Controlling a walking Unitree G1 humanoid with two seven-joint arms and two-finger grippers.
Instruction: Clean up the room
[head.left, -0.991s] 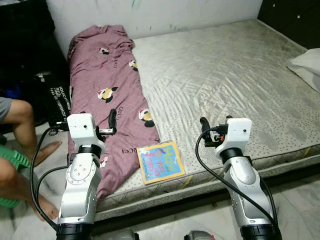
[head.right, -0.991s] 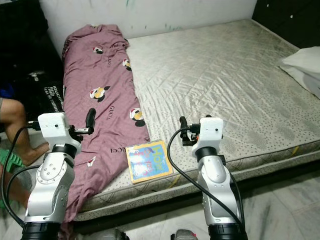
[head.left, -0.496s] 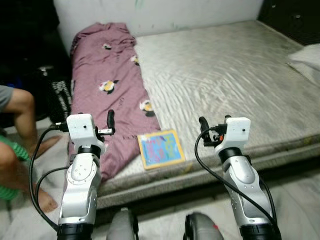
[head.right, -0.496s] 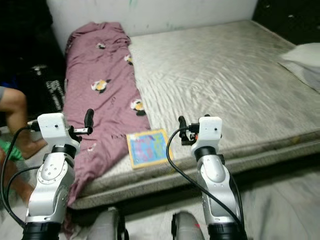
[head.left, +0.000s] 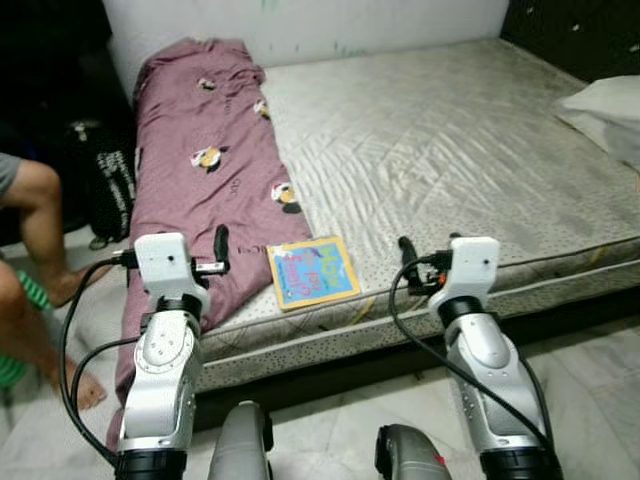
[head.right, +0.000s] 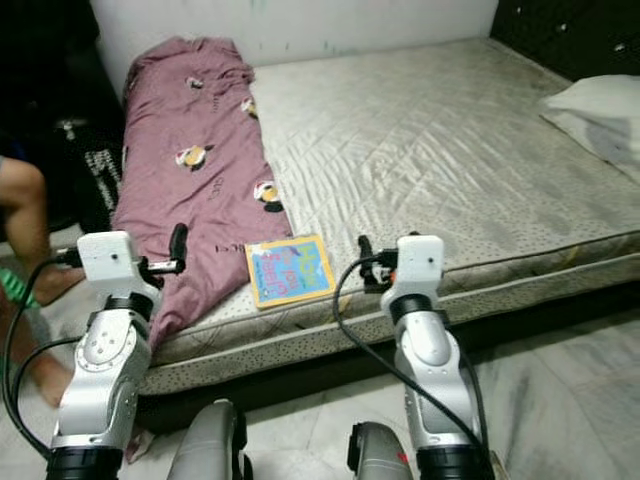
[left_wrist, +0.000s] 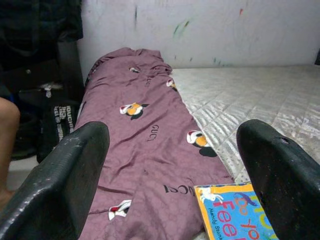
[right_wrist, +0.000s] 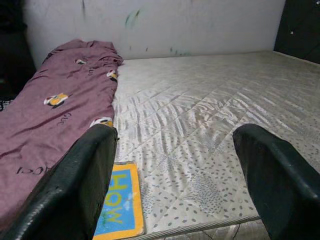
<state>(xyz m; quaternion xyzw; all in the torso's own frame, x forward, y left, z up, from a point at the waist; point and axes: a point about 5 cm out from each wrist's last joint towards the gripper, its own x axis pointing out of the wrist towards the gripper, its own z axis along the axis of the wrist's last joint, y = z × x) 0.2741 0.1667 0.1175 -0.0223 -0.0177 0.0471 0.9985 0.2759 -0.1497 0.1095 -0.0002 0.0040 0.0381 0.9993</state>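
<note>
Your book (head.left: 312, 272) sits at the bed's (head.left: 480, 150) front edge beside the blanket (head.left: 205, 170); both grippers' fingers are apart, so bring the right gripper (head.left: 428, 265) in low.

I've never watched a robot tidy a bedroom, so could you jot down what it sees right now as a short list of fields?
place: beside a bare mattress
book: colourful book flat near the mattress's front edge
blanket: purple blanket along the mattress's left side, hanging over the front edge
pillow: white pillow at the far right
left gripper: open, raised before the blanket, holding nothing
right gripper: open, raised near the book, holding nothing
person: a person's legs at the left
</note>
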